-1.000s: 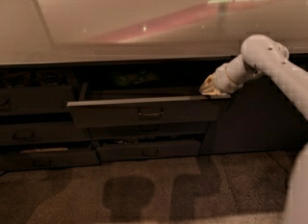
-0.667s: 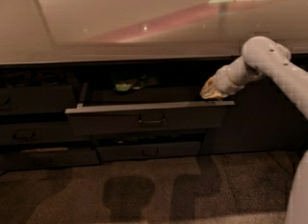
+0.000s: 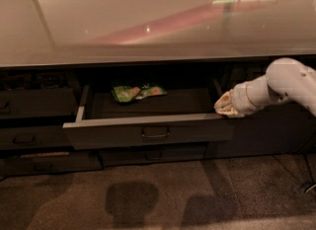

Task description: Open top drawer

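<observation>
One white arm [image 3: 289, 78] reaching in low from the right, elbow bent.
The gripper [image 3: 228, 106] rests on the right top corner of the top drawer [image 3: 148, 134], which hangs open under the counter [image 3: 148, 31]. Can't tell if the gripper is open or closed. Green snack bags [image 3: 137, 92] lie inside.

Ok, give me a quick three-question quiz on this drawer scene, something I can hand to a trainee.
1. True or false: the top drawer is shut.
2. Where is the gripper? A) on the handle B) at the right end of the drawer front's top edge C) on the counter
3. Fill in: the packets lying in the drawer are mostly ____ in colour.

Key: 1 false, it is pulled out. 2 B. 3 green.
</observation>
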Tool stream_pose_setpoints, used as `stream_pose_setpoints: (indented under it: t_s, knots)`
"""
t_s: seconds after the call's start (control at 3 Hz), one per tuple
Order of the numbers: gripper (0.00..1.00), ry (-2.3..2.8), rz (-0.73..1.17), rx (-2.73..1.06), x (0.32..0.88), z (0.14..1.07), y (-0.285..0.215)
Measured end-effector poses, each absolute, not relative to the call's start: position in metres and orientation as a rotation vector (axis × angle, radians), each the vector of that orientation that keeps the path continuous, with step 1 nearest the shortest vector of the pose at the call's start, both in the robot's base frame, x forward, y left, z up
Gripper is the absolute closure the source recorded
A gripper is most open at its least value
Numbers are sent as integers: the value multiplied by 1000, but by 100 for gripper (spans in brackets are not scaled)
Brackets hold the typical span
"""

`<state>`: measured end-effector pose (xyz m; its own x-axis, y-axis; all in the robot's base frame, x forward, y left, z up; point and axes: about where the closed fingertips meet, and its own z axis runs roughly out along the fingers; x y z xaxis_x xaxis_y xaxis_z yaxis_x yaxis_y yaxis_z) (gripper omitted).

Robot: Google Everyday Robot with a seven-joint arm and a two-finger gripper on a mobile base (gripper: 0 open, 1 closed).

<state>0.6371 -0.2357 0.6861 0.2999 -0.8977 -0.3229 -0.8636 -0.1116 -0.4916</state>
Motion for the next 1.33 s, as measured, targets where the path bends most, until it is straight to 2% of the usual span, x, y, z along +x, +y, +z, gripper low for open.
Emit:
stream_pose_setpoints:
  t_s: [0.33, 1.33]
  knots:
    - [81, 1577, -67, -1945, 617, 671, -239]
    - [11, 1577, -66, -1945, 617, 671, -239]
